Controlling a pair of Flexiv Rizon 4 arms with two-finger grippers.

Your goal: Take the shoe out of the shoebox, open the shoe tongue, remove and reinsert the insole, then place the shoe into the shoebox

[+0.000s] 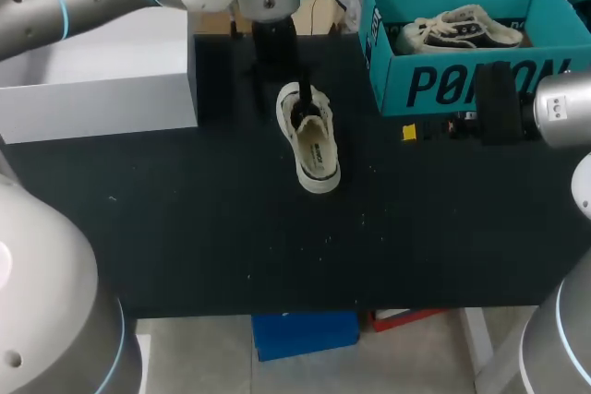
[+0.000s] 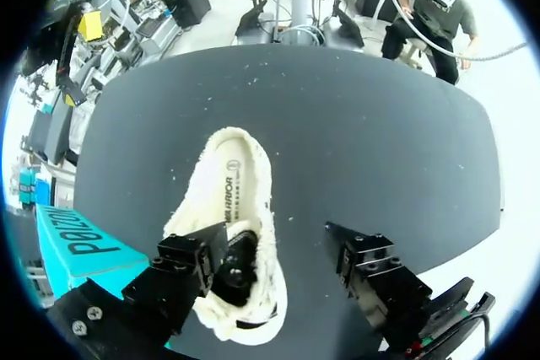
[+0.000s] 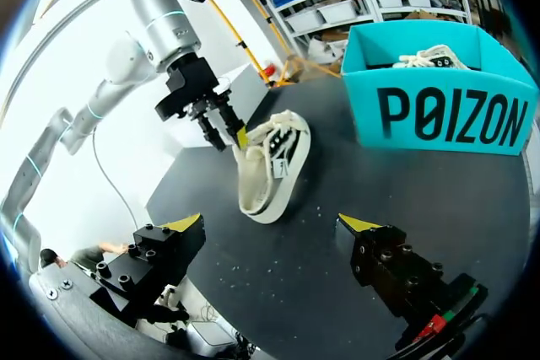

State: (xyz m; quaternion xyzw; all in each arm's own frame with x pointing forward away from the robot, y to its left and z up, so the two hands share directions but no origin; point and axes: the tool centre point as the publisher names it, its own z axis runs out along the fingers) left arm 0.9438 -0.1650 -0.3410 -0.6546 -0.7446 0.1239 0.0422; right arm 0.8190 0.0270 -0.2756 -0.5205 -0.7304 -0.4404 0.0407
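Observation:
A cream sneaker (image 1: 314,147) lies on the black table (image 1: 212,228), its printed insole (image 2: 231,187) showing inside. My left gripper (image 1: 307,110) stands open over the shoe's opening. In the left wrist view one finger (image 2: 190,269) sits over the shoe (image 2: 245,208) and the other is off to the side above bare table. The right wrist view shows the left gripper (image 3: 226,132) at the rim of the shoe (image 3: 268,170). My right gripper (image 3: 272,223) is open and empty, short of the shoe, in front of the teal shoebox (image 1: 462,85).
A second sneaker (image 1: 459,29) lies inside the teal shoebox (image 3: 439,115). A pale grey box (image 1: 92,89) stands at the back left of the table. A corner of the shoebox (image 2: 78,240) is close beside my left gripper.

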